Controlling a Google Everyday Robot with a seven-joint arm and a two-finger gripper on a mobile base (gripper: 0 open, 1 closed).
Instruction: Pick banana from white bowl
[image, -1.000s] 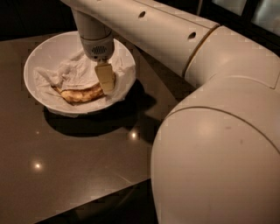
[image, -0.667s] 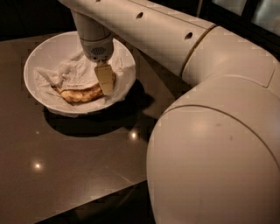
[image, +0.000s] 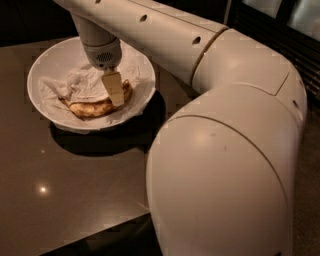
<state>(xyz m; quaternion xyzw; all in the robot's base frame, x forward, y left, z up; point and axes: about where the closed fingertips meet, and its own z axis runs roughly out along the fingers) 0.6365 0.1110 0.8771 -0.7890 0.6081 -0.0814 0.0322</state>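
The banana (image: 92, 106), curved, yellow with brown speckling, lies in the near half of the white bowl (image: 40, 67) on crumpled white paper towel (image: 82, 80). The bowl stands at the back left of the dark table. My gripper (image: 115, 95) reaches straight down from the arm into the bowl and sits at the banana's right end, touching or very close to it. The wrist covers the far part of the bowl's inside.
The dark glossy table (image: 65, 185) spreads in front of the bowl, and its front edge runs along the bottom left. My large white arm links (image: 220, 165) fill the right half of the view. A dark slatted surface (image: 280, 40) lies at the back right.
The big near arm link has swung a little to the left. The gripper has stayed low in the bowl at the banana's right end. The banana and bowl have not moved.
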